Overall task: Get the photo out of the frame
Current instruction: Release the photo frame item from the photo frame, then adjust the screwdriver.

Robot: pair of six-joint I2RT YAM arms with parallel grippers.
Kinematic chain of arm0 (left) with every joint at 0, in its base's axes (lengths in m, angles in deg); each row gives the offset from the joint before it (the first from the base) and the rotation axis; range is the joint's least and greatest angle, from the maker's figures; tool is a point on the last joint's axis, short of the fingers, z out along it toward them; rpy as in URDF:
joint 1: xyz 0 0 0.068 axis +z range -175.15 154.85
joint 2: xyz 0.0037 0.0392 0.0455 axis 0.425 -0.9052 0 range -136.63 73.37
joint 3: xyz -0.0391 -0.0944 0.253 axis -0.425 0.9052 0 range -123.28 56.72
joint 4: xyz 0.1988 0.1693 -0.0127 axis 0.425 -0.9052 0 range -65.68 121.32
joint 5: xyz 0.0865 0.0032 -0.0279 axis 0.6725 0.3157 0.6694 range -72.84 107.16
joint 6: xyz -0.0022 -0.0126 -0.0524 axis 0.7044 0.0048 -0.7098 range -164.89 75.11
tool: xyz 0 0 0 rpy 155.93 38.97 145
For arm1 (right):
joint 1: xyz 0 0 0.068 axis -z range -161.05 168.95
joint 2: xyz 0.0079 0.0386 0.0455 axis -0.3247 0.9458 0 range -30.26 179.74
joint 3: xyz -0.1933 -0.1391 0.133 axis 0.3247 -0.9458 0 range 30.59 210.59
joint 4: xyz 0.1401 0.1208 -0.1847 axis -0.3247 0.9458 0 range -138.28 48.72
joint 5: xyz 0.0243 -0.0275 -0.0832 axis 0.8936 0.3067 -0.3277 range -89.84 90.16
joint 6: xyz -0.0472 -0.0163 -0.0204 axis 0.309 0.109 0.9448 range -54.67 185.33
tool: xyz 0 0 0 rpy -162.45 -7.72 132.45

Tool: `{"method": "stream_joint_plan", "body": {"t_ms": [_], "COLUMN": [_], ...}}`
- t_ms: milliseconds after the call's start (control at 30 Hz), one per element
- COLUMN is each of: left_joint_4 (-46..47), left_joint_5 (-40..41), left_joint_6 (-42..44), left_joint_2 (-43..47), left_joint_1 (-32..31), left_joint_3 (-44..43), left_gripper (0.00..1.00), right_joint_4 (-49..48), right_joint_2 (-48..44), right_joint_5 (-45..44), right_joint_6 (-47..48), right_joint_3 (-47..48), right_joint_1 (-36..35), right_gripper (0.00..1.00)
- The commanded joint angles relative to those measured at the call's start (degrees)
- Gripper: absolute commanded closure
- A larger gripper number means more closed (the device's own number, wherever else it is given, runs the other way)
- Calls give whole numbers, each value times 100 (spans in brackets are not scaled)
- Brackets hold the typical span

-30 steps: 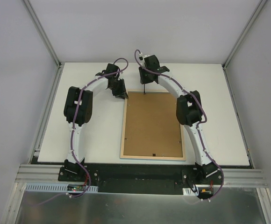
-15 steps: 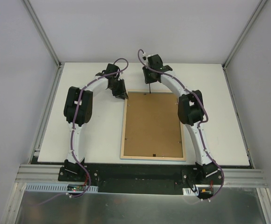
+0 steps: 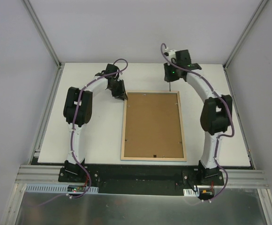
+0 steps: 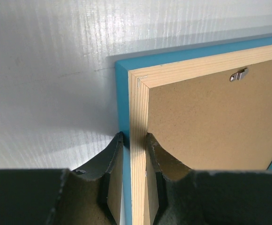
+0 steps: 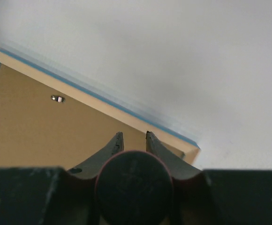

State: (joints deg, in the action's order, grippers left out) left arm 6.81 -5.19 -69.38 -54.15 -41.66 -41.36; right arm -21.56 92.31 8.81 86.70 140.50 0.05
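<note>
The frame [image 3: 153,124] lies face down on the white table, brown back panel up, rimmed in pale wood. The photo is hidden under the panel. My left gripper [image 3: 122,96] is shut on the frame's left rail near the far left corner; in the left wrist view [image 4: 134,136] its fingers pinch the wood and turquoise edge [image 4: 138,103]. My right gripper [image 3: 170,83] is shut on a red-handled screwdriver [image 5: 134,185], held point down by the frame's far right corner [image 5: 42,126].
Small metal retaining tabs sit on the back panel: one near the far left corner [image 4: 239,74], one in the right wrist view [image 5: 57,98], and others along the near and right rims [image 3: 154,155]. White enclosure walls stand close behind and beside the table [image 3: 94,136].
My right arm has swung right with the screwdriver, from the middle of the frame's far edge to its far right corner. The left gripper and the frame have not moved.
</note>
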Motion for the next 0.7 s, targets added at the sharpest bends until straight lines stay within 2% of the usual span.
{"method": "stream_joint_plan", "body": {"t_ms": [0,200,433,600,667], "left_joint_4": [-370,-370,-370,-388,-466], "left_joint_5": [-33,-164,-515,-1331,-1684], "left_joint_6": [-47,-30,23,400,760], "left_joint_2": [298,518,904,1063,1098], "left_joint_1": [122,192,227,228,227], "left_joint_3": [96,-9,-132,-483,-711], "left_gripper": [85,66,41,19,16], "right_joint_4": [-491,-1318,-1608,-2250,-2276], "right_joint_2": [-1470,-2701,-3651,-4038,-4039], "right_joint_5": [874,1894,2370,2624,2651], "right_joint_6": [44,-774,-906,-1108,-1126], "right_joint_3": [-1135,-2701,-3615,-4363,-4408], "right_joint_1": [859,1792,1837,1863,2039], "right_gripper": [99,99,99,99,99]}}
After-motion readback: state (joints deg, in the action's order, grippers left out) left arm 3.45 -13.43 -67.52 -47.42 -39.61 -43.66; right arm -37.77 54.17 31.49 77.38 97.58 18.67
